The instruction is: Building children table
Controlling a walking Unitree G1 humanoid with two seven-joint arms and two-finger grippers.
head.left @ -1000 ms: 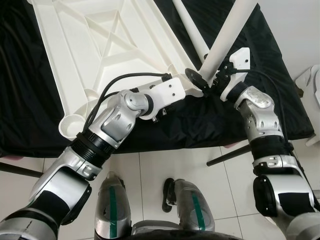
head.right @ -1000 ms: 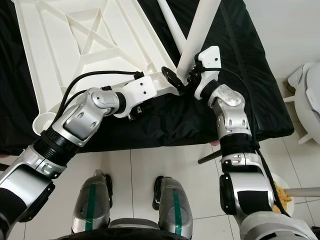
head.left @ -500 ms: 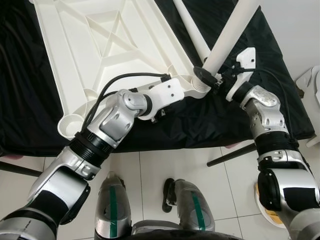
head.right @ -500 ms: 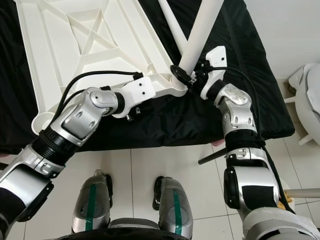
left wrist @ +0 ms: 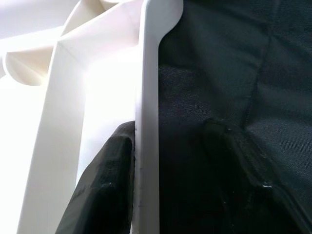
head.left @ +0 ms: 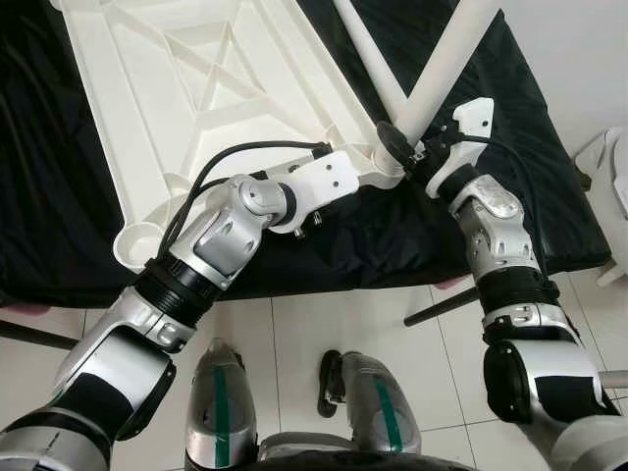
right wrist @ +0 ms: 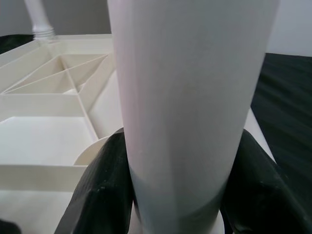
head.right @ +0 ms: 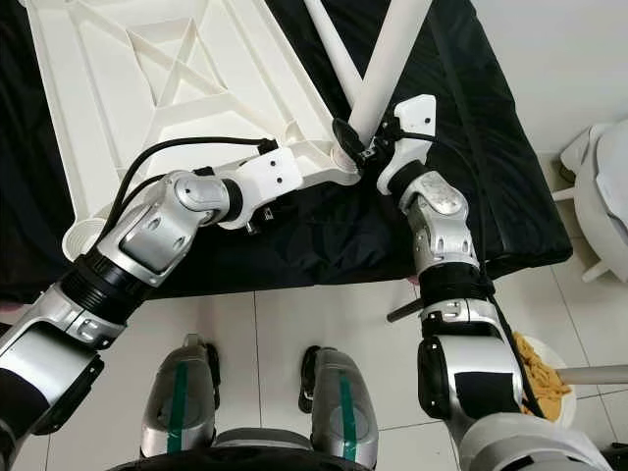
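The white tabletop (head.left: 196, 88) lies upside down on a black cloth (head.left: 461, 216). My left gripper (left wrist: 165, 180) straddles its near rim beside the corner socket (head.left: 391, 175). One finger (left wrist: 105, 190) rests against the rim and the other (left wrist: 239, 165) stands a little off it. My right gripper (head.left: 417, 152) is shut on a white table leg (head.left: 442, 69). The leg is tilted up and away, with its lower end at that corner socket. In the right wrist view the leg (right wrist: 190, 97) sits between both black fingers (right wrist: 105, 190). A second leg (head.left: 368, 49) slants behind it.
The cloth-covered surface ends just before my body, with white tiled floor (head.left: 294, 334) below. A black leg of the covered table sticks out near the right arm. A white object (head.right: 603, 186) and a bowl of yellow food (head.right: 545, 378) sit at the right.
My right forearm and elbow have swung in to the left, and the held leg has shifted slightly at the corner socket. The left arm has stayed put on the rim.
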